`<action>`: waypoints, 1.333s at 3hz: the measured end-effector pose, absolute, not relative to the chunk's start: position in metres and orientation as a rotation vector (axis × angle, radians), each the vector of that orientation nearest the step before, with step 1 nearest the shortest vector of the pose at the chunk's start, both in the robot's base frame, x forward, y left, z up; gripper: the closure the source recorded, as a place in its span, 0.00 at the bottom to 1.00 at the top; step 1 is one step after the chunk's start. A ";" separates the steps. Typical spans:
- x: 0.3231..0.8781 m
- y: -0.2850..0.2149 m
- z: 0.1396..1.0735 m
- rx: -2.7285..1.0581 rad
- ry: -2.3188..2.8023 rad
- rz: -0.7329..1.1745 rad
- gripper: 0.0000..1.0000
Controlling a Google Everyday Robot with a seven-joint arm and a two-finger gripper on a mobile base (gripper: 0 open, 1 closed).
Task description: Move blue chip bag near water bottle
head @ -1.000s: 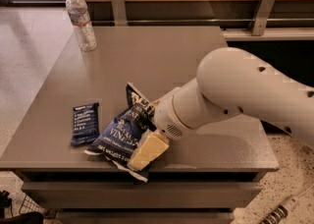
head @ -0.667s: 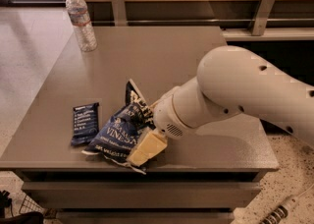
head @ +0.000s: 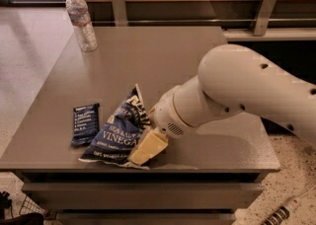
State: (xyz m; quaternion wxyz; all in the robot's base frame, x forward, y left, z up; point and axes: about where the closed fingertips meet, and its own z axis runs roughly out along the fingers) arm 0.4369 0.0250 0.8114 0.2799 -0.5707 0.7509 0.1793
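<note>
The blue chip bag (head: 116,132), dark navy with white "VINEGAR" lettering, lies near the table's front edge, its top corner raised. My gripper (head: 144,153) is down on the bag's lower right corner, its cream tip resting over the bag's edge; the white arm hides the rest. The water bottle (head: 82,20), clear with a white cap, stands upright at the far left corner of the table, well away from the bag.
A small flat dark-blue bar wrapper (head: 85,124) lies just left of the bag. The grey table (head: 148,56) ends right in front of the bag. A wooden wall with metal brackets (head: 118,4) runs behind the table.
The bag's raised top corner has shifted slightly to the right. The gripper stays at the bag's lower right corner. The bottle and the bar wrapper have not moved.
</note>
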 end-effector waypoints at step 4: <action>0.575 -0.011 0.896 -1.545 2.055 0.254 1.00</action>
